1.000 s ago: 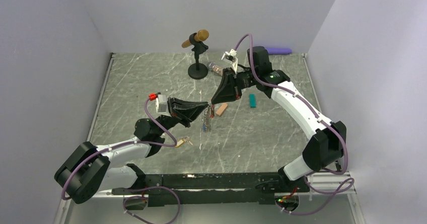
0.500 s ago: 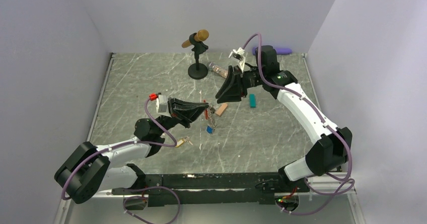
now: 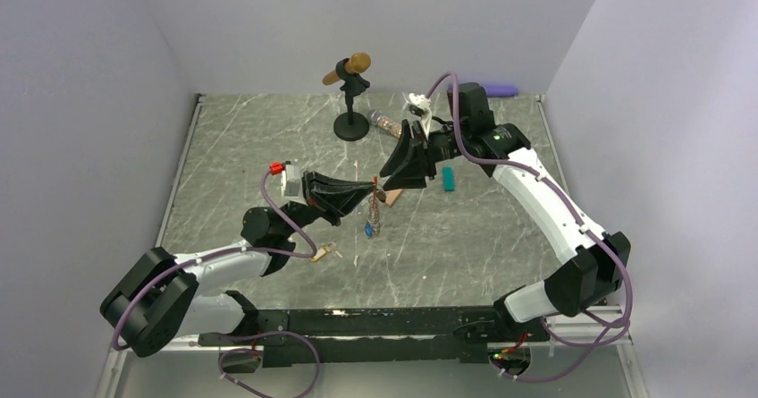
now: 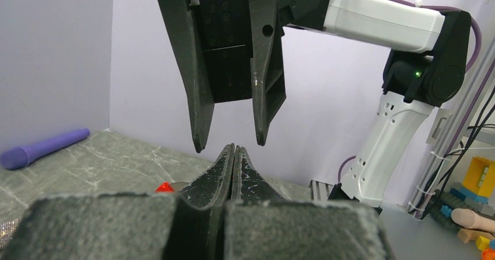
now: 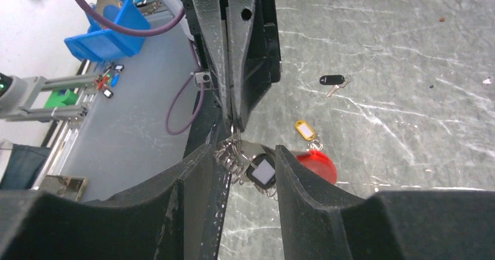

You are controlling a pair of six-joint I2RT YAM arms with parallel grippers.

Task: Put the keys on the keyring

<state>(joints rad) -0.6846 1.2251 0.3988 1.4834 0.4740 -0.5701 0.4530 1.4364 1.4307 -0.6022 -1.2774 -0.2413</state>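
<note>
Mid-counter, clear of the walls; left gripper pinched tight on keyring dangling below it; right gripper partly open, straddling the left tips.

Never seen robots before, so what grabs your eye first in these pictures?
Two black claws nearly meet in the middle: the left claw is pinched shut on a dangling keyring hung with small keys, while the right claw hangs open right next to it. Behind them, a brown-headed microphone stands on a round black base.
</note>
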